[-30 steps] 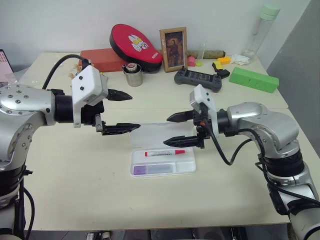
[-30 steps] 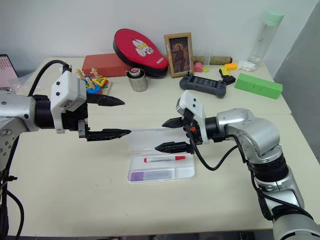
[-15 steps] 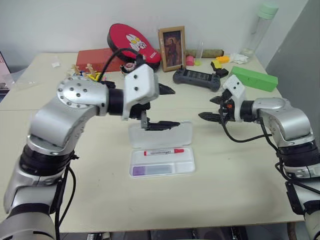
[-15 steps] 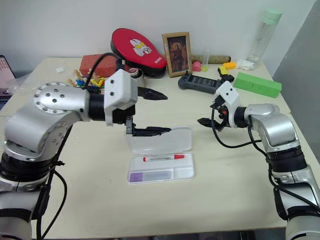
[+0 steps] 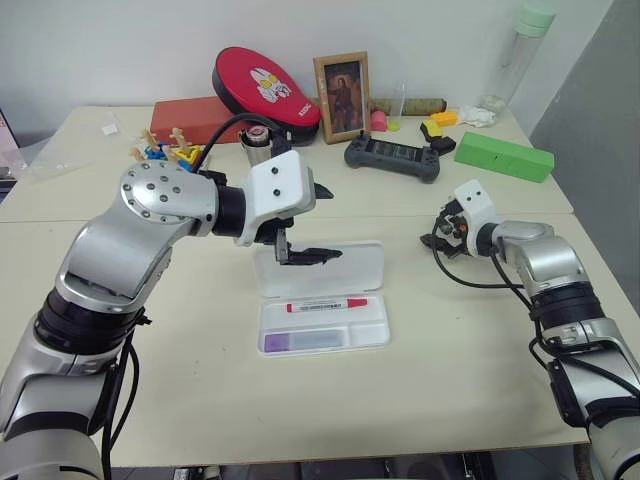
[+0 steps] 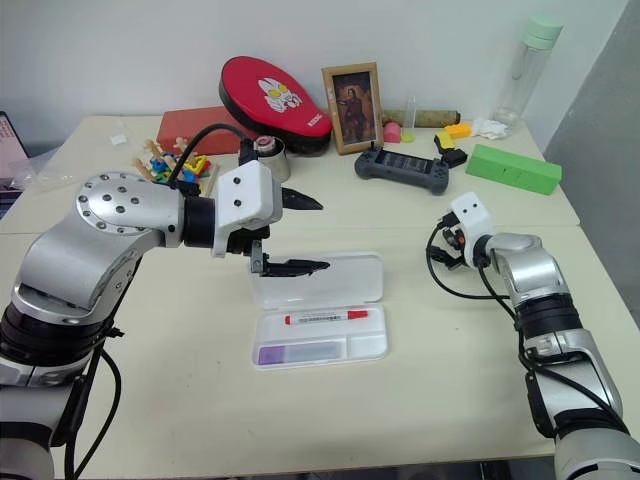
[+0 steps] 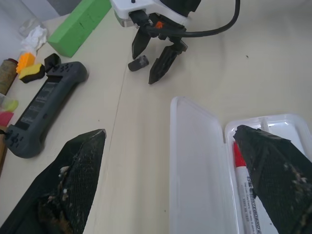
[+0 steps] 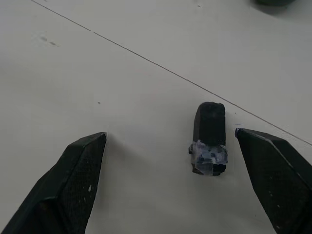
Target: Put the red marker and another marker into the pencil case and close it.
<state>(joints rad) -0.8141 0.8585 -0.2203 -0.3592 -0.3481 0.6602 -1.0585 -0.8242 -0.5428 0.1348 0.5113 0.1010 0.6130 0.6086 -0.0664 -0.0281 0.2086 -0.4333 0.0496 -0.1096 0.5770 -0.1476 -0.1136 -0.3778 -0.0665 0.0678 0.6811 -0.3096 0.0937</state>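
The pencil case (image 5: 375, 330) lies open mid-table, its lid (image 5: 360, 270) folded back flat behind the tray. The red marker (image 5: 327, 304) rests in the tray's rear slot. The other marker (image 5: 298, 340), lilac with a purple cap, is in the front slot. My left gripper (image 5: 335, 222) hovers open above the lid's left half, holding nothing. My right gripper (image 5: 437, 228) is open low over the table, well right of the case. A small dark stubby piece (image 8: 209, 139) lies on the table between its fingers (image 8: 73, 180), untouched.
Along the back stand a green box (image 5: 505, 157), a game controller (image 5: 392, 158), a picture frame (image 5: 342, 97), a red pad (image 5: 265, 82), a metal cup (image 5: 258, 148) and a bottle (image 5: 525, 50). Small toys (image 5: 165, 150) sit at the back left.
My right gripper has swung away from the case to the right and sunk toward the table. My left gripper has moved right, over the lid. Both markers stay in the tray.
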